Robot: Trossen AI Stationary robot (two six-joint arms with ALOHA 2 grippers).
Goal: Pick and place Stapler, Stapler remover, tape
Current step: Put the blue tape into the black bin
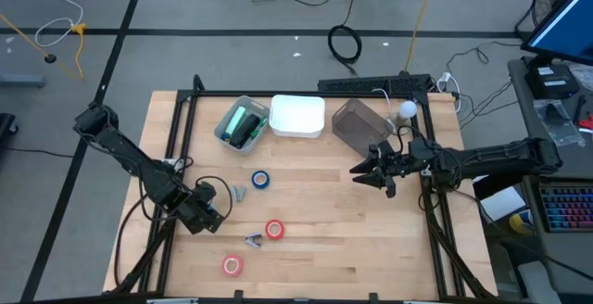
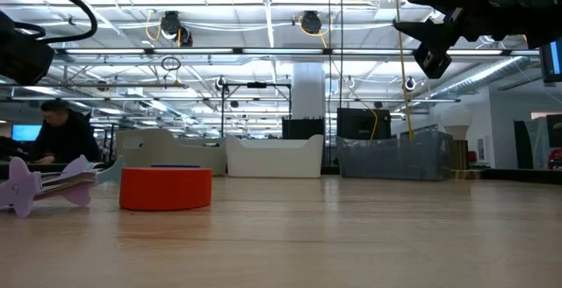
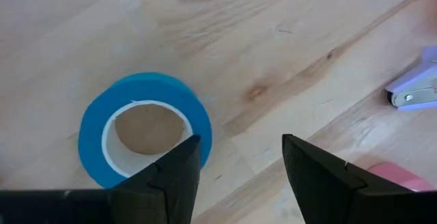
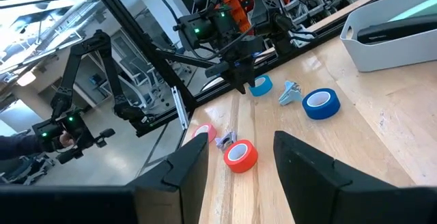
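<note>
High view: left gripper hovering open beside a blue tape roll; right gripper hanging open, empty.

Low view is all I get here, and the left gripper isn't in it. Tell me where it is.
Observer: The left wrist view shows the left gripper above the table beside a blue tape roll. Its fingers are open and empty.
Operator: List the other tapes.
Observer: The high view shows a second blue roll mid-table, the red roll lower in the picture, and a pink roll lowest.
Operator: Report the right gripper.
Observer: From above, the right gripper is open and empty, next to the dark bin.
</note>
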